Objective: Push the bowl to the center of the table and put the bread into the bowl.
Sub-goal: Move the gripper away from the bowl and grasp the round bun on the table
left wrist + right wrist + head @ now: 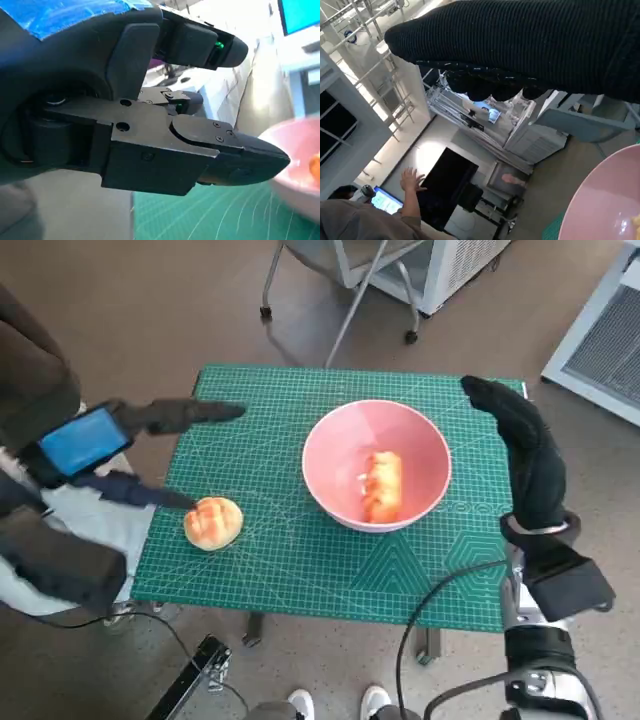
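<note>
**One bread piece in the pink bowl, a round bun loose on the mat**

In the head view, the table fills the middle of the frame, covered by a green cutting mat with pale grid lines. Above it, in the upper centre of the frame, stand the legs and castors of a wheeled chair, and a pale cabinet sits at the upper right edge. A black cable loops across the table's lower right corner. Two white shoe tips of a person show at the bottom edge.

The pink bowl stands right of the frame's centre, roughly mid-table, upright. Inside it lies an elongated golden bread piece, resting on the bowl's floor. A second item, a round bun, lies on the mat at the lower left of the table, well apart from the bowl, with open mat between them.

The left hand is at the left edge of the frame, its blue-taped back facing up. Its fingers are spread wide with nothing in them: one reaches over the table's upper left corner, another points down toward the bun, its tip just beside, above or touching it; I cannot tell which. The left wrist view shows the same parted black fingers with the bowl's rim beyond them.

The right hand, in its knitted glove, hovers at the table's right edge, just beside the bowl, fingers stretched out and holding nothing. In the right wrist view a person sits at the lower left with one hand raised.
</note>
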Controlling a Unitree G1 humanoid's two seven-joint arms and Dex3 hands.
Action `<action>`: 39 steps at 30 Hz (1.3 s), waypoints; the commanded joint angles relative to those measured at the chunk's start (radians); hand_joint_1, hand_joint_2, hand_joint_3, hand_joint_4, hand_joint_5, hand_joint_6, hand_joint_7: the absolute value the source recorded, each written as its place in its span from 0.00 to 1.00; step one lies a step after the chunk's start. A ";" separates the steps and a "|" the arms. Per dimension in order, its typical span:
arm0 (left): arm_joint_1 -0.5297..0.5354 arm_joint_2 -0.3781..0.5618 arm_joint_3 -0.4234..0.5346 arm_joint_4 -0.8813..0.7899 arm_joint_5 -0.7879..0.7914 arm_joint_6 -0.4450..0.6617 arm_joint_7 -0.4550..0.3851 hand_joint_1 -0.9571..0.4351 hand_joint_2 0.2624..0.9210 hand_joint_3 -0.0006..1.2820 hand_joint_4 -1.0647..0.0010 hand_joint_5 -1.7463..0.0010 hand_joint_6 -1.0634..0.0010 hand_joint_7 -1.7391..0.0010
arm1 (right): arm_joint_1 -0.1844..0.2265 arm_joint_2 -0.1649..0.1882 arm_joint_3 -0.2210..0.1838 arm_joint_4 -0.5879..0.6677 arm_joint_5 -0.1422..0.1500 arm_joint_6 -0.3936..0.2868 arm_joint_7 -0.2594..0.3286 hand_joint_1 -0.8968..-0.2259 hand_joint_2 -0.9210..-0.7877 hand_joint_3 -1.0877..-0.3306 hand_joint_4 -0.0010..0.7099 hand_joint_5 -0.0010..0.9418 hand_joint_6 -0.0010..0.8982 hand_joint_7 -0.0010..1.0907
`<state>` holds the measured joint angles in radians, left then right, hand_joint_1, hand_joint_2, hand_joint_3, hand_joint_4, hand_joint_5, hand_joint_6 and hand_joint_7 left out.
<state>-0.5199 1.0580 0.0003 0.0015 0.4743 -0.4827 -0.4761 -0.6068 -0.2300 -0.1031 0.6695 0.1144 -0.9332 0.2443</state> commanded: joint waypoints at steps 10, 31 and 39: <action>0.067 -0.018 -0.042 0.000 0.105 0.074 -0.039 0.56 0.71 0.00 0.69 1.00 0.59 0.97 | -0.017 0.001 0.000 0.032 0.024 0.016 0.056 0.47 0.00 0.29 0.46 0.03 0.00 0.80; 0.005 -0.090 -0.225 0.177 0.279 0.152 -0.076 0.58 0.74 0.01 0.75 1.00 0.61 0.99 | -0.018 -0.024 -0.022 0.053 0.050 0.008 0.106 0.46 0.00 0.30 0.45 0.02 0.00 0.80; -0.028 -0.119 -0.298 0.264 0.345 0.177 -0.102 0.58 0.75 0.01 0.78 1.00 0.62 0.99 | -0.011 -0.029 -0.028 0.052 0.037 -0.002 0.097 0.46 0.00 0.31 0.45 0.02 0.00 0.80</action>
<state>-0.5268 0.9554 -0.2712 0.2370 0.7972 -0.3140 -0.5634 -0.6336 -0.2568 -0.1264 0.7132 0.1545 -0.9354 0.3397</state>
